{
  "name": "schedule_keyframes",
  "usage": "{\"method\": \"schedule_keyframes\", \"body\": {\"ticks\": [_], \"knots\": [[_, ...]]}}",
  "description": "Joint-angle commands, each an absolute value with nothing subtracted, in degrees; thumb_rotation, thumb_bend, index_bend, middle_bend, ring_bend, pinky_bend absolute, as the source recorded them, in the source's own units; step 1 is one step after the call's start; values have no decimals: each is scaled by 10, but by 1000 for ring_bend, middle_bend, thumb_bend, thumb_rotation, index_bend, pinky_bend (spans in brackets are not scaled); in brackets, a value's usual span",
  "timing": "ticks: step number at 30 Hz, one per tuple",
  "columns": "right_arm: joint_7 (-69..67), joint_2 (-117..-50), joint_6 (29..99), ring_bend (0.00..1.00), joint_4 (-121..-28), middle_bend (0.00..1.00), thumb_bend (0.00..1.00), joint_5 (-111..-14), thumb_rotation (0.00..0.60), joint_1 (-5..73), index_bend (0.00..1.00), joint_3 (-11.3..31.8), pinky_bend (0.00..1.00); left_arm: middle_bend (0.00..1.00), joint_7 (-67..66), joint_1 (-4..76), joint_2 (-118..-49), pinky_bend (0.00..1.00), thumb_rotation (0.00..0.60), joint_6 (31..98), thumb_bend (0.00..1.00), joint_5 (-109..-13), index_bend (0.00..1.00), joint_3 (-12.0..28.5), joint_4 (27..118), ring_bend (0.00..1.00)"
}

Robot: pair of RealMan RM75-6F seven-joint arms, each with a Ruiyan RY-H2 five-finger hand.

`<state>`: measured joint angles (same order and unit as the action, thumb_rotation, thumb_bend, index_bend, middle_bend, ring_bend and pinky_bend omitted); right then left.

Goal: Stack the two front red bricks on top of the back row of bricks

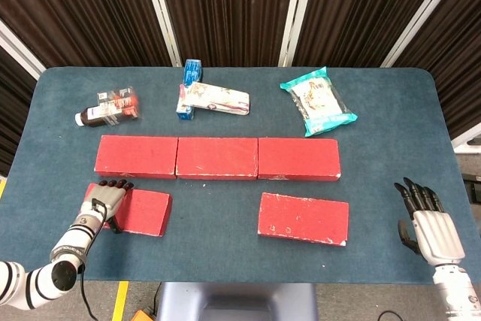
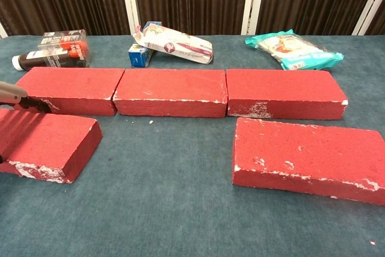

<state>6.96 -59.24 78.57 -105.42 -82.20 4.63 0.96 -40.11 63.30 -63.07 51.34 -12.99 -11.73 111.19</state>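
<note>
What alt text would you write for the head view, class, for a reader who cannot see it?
Overhead view: the left hand rests on the front left brick; the front right brick lies untouched before the back row of three bricks. The right hand waits open on the blue table.

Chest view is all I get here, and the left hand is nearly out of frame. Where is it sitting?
Observer: The left hand lies over the left end of the front left brick.
Operator: And the right hand?
Observer: The right hand is open near the table's right edge, fingers spread, holding nothing.
Operator: Is it near the front right brick?
Observer: No, bare cloth separates it from the front right brick.
</note>
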Motion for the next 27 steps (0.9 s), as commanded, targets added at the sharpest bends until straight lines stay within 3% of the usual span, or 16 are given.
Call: {"method": "schedule_keyframes", "body": {"ticks": [1, 20, 24, 27], "knots": [[70, -592, 785, 0, -1054, 18, 648, -822, 600, 46, 168, 9, 0, 0, -401, 631, -632, 85, 600, 515, 0, -131, 0, -118, 1111, 0], [75, -592, 781, 0, -1056, 18, 649, -819, 600, 48, 168, 8, 0, 3, -396, 613, -646, 117, 600, 526, 0, -154, 0, -119, 1094, 0], [74, -591, 779, 0, -1057, 18, 649, -820, 600, 49, 168, 7, 0, 30, -398, 613, -645, 121, 600, 527, 148, -154, 0, -118, 1095, 0], [73, -591, 778, 0, -1056, 18, 648, -820, 600, 49, 168, 7, 0, 57, -401, 612, -647, 126, 600, 530, 180, -153, 0, -118, 1094, 0]]}}
